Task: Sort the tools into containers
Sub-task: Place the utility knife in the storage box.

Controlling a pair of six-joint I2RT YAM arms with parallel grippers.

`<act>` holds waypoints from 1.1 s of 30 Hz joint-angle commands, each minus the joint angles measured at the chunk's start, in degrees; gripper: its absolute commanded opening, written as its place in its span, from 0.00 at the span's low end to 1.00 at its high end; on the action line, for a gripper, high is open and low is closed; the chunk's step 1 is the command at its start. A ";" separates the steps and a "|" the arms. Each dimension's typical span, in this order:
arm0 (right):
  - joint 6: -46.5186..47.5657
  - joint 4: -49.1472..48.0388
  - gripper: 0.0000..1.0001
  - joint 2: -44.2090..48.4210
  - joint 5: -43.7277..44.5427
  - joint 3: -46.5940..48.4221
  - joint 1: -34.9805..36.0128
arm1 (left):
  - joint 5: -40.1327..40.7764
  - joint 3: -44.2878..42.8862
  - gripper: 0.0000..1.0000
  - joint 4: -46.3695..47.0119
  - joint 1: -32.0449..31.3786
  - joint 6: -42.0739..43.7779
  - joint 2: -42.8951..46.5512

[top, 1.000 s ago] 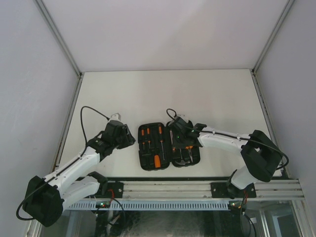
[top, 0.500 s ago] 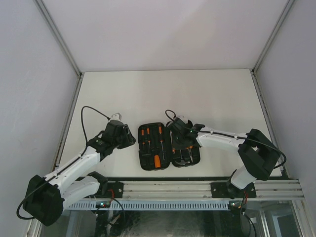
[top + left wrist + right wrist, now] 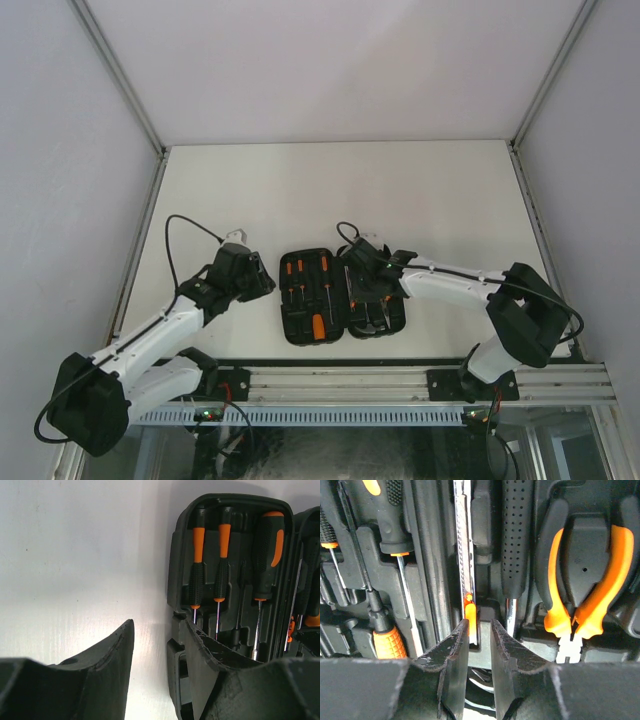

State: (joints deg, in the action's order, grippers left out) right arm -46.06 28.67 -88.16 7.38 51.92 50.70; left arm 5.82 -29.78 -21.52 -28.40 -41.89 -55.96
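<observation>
The right claw had just eased apart from a near-shut pinch; its fingers now stood with a narrow gap between them and nothing clamped in it. It hung low over the right half of the open tool case. Just beyond the fingertips, the near end of a slim bright-metal tool with an orange mark lay in a long moulded slot, its end close to the left finger. I judged that this tool had just been let go into its place, though whether it was fully seated could not be told. Right of it sat a black dimpled hammer handle, its head hidden behind the claw. Further right the orange-handled pliers lay in their recess, and to the left several screwdrivers rested in the other half. The left claw had not moved over the last second; it was partly open and empty. It hovered over the bare table at the case's left edge, its right finger overlapping that edge in its own view. No loose tool showed on the table. By my reading the sorting was nearly or wholly done, with lifting clear as the likely next move.
</observation>
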 commanded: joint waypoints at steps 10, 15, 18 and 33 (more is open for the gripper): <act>2.32 -0.42 0.17 0.95 0.44 3.51 -0.78 | -0.28 0.67 0.48 1.92 0.28 0.05 -0.29; 2.92 -0.85 0.18 0.29 0.53 4.44 -0.95 | -0.22 0.67 0.48 1.90 0.28 0.05 -0.34; 3.45 -0.91 0.18 -0.41 0.40 5.21 -1.28 | -0.24 0.62 0.48 1.91 0.28 0.12 -0.49; 6.30 -2.02 0.04 -3.66 -1.46 6.76 -3.88 | -0.37 0.72 0.47 1.83 0.28 0.13 -1.29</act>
State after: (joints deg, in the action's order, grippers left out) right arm -41.60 28.86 -91.22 6.57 56.12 47.53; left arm 5.82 -29.78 -21.50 -28.40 -41.91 -56.88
